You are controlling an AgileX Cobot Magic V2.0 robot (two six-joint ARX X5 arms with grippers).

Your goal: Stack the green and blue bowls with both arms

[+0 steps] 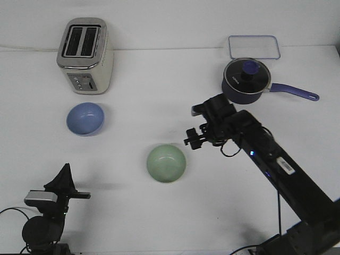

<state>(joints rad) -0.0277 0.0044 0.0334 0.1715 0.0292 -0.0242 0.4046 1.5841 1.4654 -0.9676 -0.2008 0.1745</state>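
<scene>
The pale green bowl (pixel 166 163) sits upright and empty near the middle of the table. The light blue bowl (pixel 85 118) stands apart from it to the far left, in front of the toaster, also empty. My right gripper (pixel 190 137) hangs just up and right of the green bowl's rim. Its fingers are apart and hold nothing, and it does not touch the bowl. My left gripper (pixel 85 195) is folded low at the near left corner, well short of both bowls. Its fingers are shut and hold nothing.
A cream and silver toaster (pixel 85 56) stands at the back left. A dark navy saucepan (pixel 245 79) with a lid and purple handle sits at the back right, just behind the right arm. A clear flat lid (pixel 254 47) lies beyond it.
</scene>
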